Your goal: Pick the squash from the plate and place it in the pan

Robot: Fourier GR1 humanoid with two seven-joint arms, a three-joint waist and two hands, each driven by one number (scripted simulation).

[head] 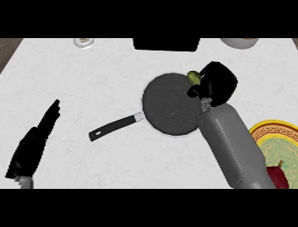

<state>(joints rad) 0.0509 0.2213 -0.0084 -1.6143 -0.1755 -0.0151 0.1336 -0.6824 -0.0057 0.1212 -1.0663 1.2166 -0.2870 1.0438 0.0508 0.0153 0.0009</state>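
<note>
Small yellow-green squash (pixel 194 76) clamped in curled fingers of black right hand (pixel 216 82), at hand's left side, over far rim of dark round speckled pan (pixel 168 104). Advised: squash is shifted further left of hand toward pan centre and lowered close to pan floor before fingers are opened. Gold-rimmed round plate (pixel 294 133) lies well behind hand, beside forearm.

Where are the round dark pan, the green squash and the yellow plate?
Round dark grey pan (pixel 168 106): head view, cooking surface.
Yellow-green squash (pixel 194 76): head view, its visible top.
Yellow patterned plate (pixel 284 130): head view, rim.

A white marbled bench (pixel 80 80) carries a black block (pixel 166 44) at its far edge, between a small round dish (pixel 84 42) and a pale bowl (pixel 239 42). A dark red fruit (pixel 279 177) sits lower right.
</note>
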